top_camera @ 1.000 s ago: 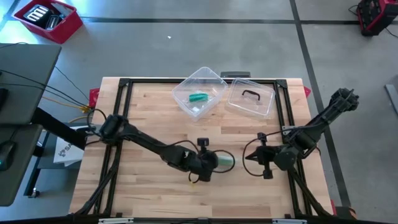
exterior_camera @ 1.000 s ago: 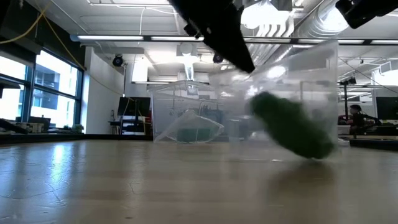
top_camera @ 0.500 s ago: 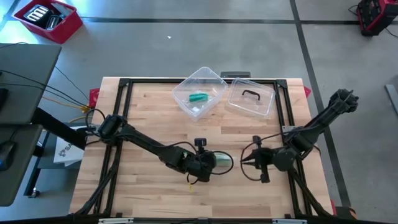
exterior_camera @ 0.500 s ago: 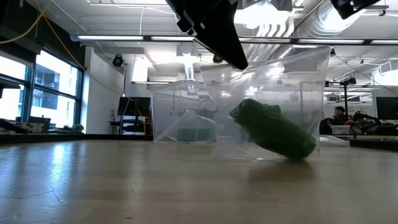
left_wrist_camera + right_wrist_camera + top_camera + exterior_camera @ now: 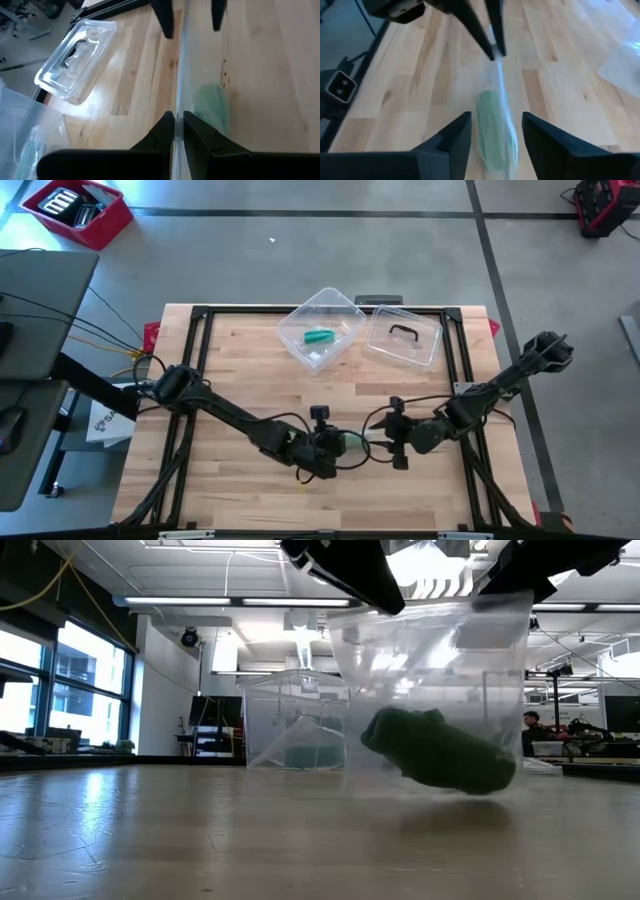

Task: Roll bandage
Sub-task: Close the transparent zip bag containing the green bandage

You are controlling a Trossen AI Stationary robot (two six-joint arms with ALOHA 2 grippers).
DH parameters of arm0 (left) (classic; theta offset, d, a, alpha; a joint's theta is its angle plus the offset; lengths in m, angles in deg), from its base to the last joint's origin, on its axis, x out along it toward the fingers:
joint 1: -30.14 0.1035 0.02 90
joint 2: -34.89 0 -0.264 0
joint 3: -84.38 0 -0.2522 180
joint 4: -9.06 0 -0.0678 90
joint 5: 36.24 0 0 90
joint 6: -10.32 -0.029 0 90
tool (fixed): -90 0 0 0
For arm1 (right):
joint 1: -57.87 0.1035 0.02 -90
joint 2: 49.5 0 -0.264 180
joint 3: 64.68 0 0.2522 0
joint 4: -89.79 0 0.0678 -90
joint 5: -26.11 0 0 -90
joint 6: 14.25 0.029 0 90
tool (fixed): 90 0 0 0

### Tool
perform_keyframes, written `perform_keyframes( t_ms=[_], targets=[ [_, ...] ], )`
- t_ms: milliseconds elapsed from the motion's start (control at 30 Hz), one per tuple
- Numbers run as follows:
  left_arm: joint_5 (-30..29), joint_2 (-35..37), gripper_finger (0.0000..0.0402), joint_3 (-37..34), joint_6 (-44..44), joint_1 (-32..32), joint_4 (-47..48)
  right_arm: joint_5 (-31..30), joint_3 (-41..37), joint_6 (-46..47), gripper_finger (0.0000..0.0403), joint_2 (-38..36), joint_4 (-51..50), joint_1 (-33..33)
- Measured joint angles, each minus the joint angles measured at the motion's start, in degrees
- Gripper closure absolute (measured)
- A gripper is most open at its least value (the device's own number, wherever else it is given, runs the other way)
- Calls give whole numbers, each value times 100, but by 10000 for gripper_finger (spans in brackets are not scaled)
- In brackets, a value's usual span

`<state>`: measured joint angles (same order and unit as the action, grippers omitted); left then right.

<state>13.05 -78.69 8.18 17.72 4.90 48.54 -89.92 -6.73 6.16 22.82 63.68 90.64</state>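
Note:
A clear plastic bag [image 5: 440, 680] with a green bandage roll [image 5: 440, 752] in its bottom hangs mid-table, near the front. My left gripper [image 5: 178, 125] is shut on the bag's top edge. My right gripper [image 5: 495, 142] stands open just to the right of the bag [image 5: 352, 442], one finger on either side of the bag's free end [image 5: 492, 120]. I see no touch there. In the high view the left gripper [image 5: 325, 448] and the right gripper [image 5: 388, 435] face each other across the bag. My left gripper pinches the bag's top edge [image 5: 179, 107] between its two fingers, near the bag's upper corner [image 5: 385, 608]. The fingers slant down from above, from the table's left. The bag hangs upright below them, the roll weighing down its bottom just above the table.
An open clear container [image 5: 320, 330] holding another green roll stands at the back middle, and its lid [image 5: 403, 338] with a dark handle lies to its right. A black frame [image 5: 200, 315] runs round the wooden table top.
My right gripper has moved toward the table's left edge, up to the bag, and now straddles its free end. My left gripper has risen a little. The bag has swung from tilted to hanging upright, and the roll inside has settled lower.

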Motion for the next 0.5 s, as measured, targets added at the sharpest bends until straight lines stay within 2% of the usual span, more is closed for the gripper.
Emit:
perform_keyframes(
  t_ms=[100, 267, 300, 500],
  targets=[
    [-38, 28, 378, 0, -2, 0, -10, 119, 0, -24, 271, 114, 64, -17],
    [-36, 28, 378, 0, 19, 0, 25, 58, 0, -142, 379, 151, 63, -10],
    [-30, 28, 378, 2, 72, -2, 70, 37, 0, -145, 390, 140, 58, -3],
    [-24, 48, 378, 10, 438, -62, 488, -111, 0, -104, 399, 67, -141, 1]
  ],
)
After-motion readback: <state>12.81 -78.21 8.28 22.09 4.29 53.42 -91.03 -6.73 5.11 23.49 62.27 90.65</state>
